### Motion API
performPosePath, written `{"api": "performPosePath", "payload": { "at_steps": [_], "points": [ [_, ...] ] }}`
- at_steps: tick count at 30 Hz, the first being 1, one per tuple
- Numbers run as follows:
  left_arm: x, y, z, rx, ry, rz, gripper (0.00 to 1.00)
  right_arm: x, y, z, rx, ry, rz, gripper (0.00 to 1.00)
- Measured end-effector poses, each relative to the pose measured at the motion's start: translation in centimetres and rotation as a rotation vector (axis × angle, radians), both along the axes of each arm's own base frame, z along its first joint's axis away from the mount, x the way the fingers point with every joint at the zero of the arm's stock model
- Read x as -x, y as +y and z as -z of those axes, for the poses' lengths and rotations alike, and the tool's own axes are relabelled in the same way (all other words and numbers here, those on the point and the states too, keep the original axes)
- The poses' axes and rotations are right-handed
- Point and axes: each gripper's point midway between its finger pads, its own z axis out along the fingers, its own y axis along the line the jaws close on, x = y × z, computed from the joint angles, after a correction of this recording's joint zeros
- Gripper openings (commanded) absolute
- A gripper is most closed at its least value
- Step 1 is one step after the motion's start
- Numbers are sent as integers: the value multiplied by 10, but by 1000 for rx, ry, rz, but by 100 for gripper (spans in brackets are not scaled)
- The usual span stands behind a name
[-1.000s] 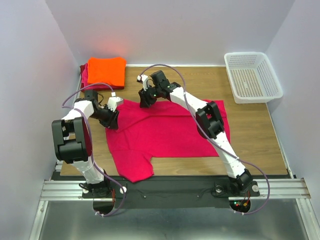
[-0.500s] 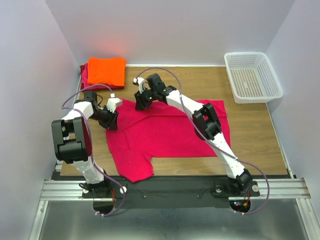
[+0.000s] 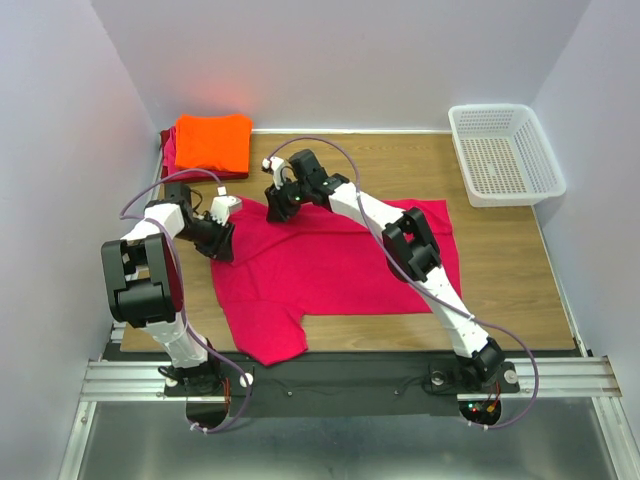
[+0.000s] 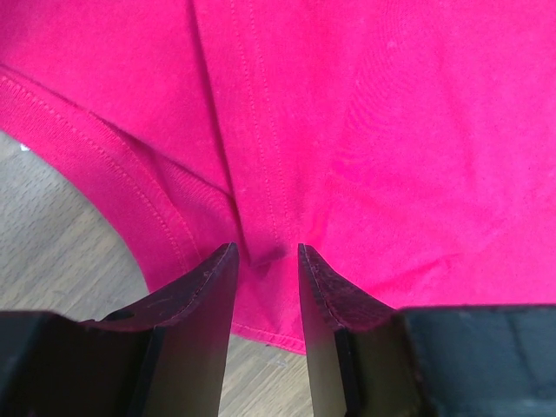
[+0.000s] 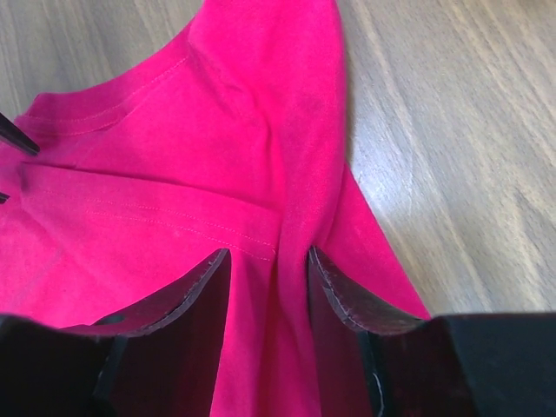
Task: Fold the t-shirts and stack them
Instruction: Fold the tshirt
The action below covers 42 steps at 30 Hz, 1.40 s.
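My left gripper (image 4: 265, 261) is closed down to a narrow gap. Between its fingertips sits a small pucker of the magenta-pink t-shirt (image 3: 330, 265), close to a stitched hem. Just behind this gripper the hem ends and bare worktop (image 3: 400, 160) shows.

My right gripper (image 5: 269, 261) is narrowed in the same way. A raised fold of the same shirt runs up between its two fingers (image 5: 339, 291), but the fingers do not pinch the cloth from both sides. To the right of this gripper the cloth ends and the wood is bare.

In the top view both grippers are at the far edge of the shirt, the left one at its far left corner and the right one a little to the right of it. From there the shirt lies spread open toward me, with one sleeve hanging near the front edge.

Beyond my left gripper, in the far left corner, the bright orange t-shirt (image 3: 212, 142) lies folded on top of the darker red t-shirt (image 3: 168, 150). Well apart to the right of my right gripper stands a white mesh basket (image 3: 490, 110).
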Motion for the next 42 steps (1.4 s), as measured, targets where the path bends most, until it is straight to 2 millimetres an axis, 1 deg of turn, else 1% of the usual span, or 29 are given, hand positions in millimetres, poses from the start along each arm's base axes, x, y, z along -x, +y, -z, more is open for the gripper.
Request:
{"api": "performPosePath", "payload": {
  "at_steps": [6, 11, 13, 15, 17, 20, 21, 22, 24, 25, 27, 31, 33, 39, 42],
  "points": [
    [0, 3, 0, 2, 0, -8, 45, -10, -4, 4, 31, -39, 45, 57],
    [0, 4, 0, 2, -3, -6, 46, -22, -11, 5, 59, -74, 95, 59],
    [0, 4, 0, 3, -4, -7, 46, -24, -12, 0, 57, -80, 102, 61],
    [0, 4, 0, 4, -4, -7, 46, -25, -12, -8, 45, -83, 102, 61],
    [0, 4, 0, 5, -4, -6, 46, -24, -11, -24, 20, -83, 103, 61],
    [0, 3, 0, 8, -4, -6, 46, -19, -10, -52, -23, -88, 95, 53],
    [0, 3, -1, 9, -4, -6, 46, -18, -8, -61, -41, -91, 89, 46],
    [0, 3, -1, 9, -4, -6, 46, -16, -6, -71, -60, -93, 83, 43],
    [0, 3, -1, 11, -3, -6, 46, -13, -4, -79, -81, -91, 74, 40],
    [0, 3, -1, 12, -2, -5, 46, -12, -3, -81, -87, -84, 70, 39],
    [0, 2, 0, 13, -1, -6, 46, -8, -2, -77, -89, -66, 62, 39],
    [1, 2, 1, 19, 6, -6, 46, 3, -4, -54, -57, -11, 52, 39],
    [2, 2, 2, 22, 13, -7, 46, 7, -3, -46, -46, 5, 47, 39],
    [3, 2, 4, 26, 20, -7, 46, 7, -3, -28, -25, 27, 53, 46],
    [3, 2, 4, 28, 19, -6, 46, 6, -5, -14, -4, 35, 63, 46]
  ]
}}
